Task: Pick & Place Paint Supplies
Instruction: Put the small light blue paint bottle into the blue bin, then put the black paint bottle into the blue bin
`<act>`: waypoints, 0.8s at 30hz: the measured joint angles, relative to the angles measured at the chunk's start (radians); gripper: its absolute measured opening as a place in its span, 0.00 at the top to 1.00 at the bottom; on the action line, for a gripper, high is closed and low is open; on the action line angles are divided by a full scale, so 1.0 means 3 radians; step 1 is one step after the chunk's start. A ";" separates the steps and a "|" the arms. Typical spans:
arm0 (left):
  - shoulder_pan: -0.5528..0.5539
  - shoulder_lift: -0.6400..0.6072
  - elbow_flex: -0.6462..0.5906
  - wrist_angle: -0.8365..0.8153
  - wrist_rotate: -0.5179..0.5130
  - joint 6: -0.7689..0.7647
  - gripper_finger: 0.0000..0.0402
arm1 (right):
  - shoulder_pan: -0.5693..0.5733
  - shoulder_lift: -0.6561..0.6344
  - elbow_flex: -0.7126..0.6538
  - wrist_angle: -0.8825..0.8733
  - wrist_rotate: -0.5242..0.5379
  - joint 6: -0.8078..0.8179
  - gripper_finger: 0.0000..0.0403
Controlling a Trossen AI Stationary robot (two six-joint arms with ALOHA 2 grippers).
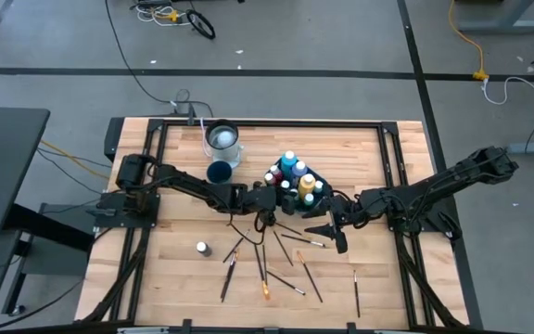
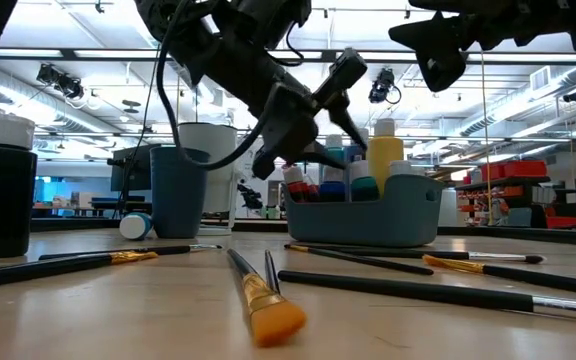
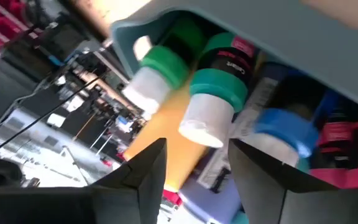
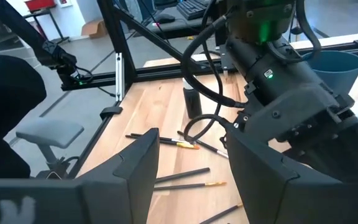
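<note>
Risk sits mostly at the left gripper (image 1: 265,206), whose dark fingers stand apart with nothing between them, right against the near wall of the teal rectangular plastic tray (image 2: 363,222). The left wrist view looks into it at close range, onto a green-collared, pale-capped bottle (image 3: 213,93). As I judge it, a careless pull-away could catch the rim and tip the packed, smooth, round-bodied paint bottles (image 1: 295,178), which stand upright and crowded inside the tray; top-heavy and slick, they would topple together.

Left of the tray stand a dark blue cylindrical cup (image 1: 219,172) and a clear tumbler (image 1: 222,139), and one black pale-capped bottle (image 1: 202,248) stands alone near the front.

Thin, long dark-handled brushes (image 1: 297,262) lie scattered on the pale wooden slatted table (image 1: 387,269), some crossing; an orange-bristled flat one (image 2: 266,303) lies nearest the low camera. Slender and rolling, they look awkward to pinch.

Further right, the right gripper (image 1: 330,233) hovers open and empty over the brushes; a descent onto crossed handles might flick one away.
</note>
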 joint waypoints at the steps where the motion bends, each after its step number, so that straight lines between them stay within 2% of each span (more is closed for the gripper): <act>1: 0.0000 0.0000 0.0000 0.0037 0.0044 -0.0040 0.53 | 0.0000 0.0000 0.0000 0.0000 0.0000 -0.0013 0.53; 6: -0.0002 0.0000 0.0000 0.0311 0.0444 -0.0514 0.50 | 0.0000 0.0000 0.0000 0.0004 -0.0001 -0.0020 0.53; 9: -0.0025 0.0000 0.0000 0.0521 0.0451 -0.0789 0.49 | 0.0000 0.0000 0.0000 0.0003 -0.0001 -0.0021 0.53; 13: -0.0059 0.0000 0.0001 0.0758 0.0084 -0.1158 0.49 | 0.0000 0.0000 0.0000 -0.0004 -0.0002 -0.0019 0.53; 17: -0.0115 0.0000 0.0001 0.0788 -0.0570 -0.1793 0.49 | 0.0000 0.0000 0.0000 -0.0008 -0.0003 -0.0012 0.53; 20: -0.0165 -0.0004 0.0001 0.0791 -0.1017 -0.2452 0.49 | 0.0000 0.0000 0.0000 -0.0014 -0.0003 -0.0011 0.53; 24: -0.0240 -0.0140 0.0001 0.0589 -0.1057 -0.3461 0.49 | 0.0000 0.0000 0.0000 -0.0019 -0.0003 -0.0011 0.53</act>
